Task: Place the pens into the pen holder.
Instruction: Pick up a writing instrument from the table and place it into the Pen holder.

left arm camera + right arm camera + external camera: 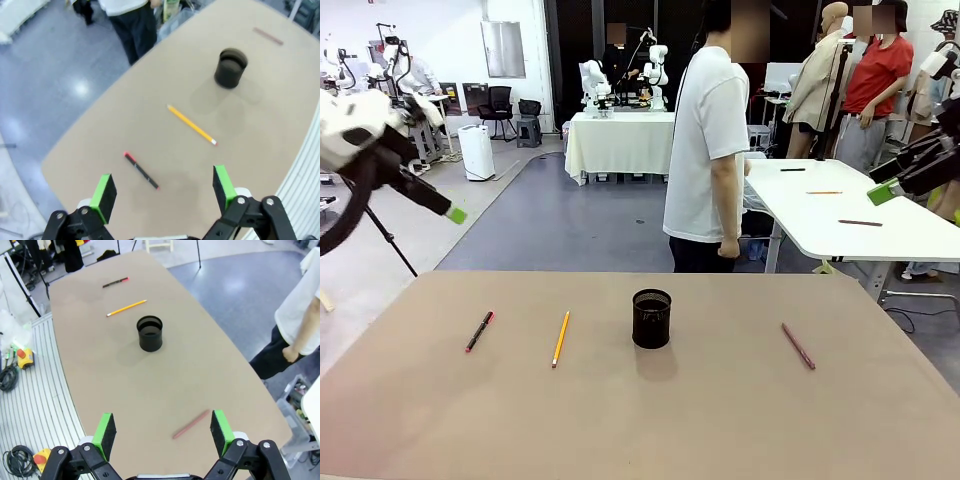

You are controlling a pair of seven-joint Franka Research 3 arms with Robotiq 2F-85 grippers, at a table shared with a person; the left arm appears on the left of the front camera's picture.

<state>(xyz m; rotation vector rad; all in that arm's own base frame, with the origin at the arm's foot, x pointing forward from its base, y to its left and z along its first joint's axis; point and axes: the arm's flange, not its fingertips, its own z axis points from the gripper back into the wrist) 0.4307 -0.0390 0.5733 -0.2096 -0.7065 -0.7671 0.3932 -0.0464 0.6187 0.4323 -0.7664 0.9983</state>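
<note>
We are seeing yellow-orange pen (560, 339), dark red-tipped pen (479, 331), reddish-pink pen (798, 346) lying flat — black mesh pen holder (652, 319) upright; left gripper (163, 182), right gripper (163, 422) gaping.

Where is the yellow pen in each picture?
Front view: the yellow pen lies left of middle, just left of the cup.
Left wrist view: the yellow pen lies slanted near the middle, below and left of the cup.
Right wrist view: the yellow pen lies near the top, up and left of the cup.
Shared landmark: the black cup.
</note>
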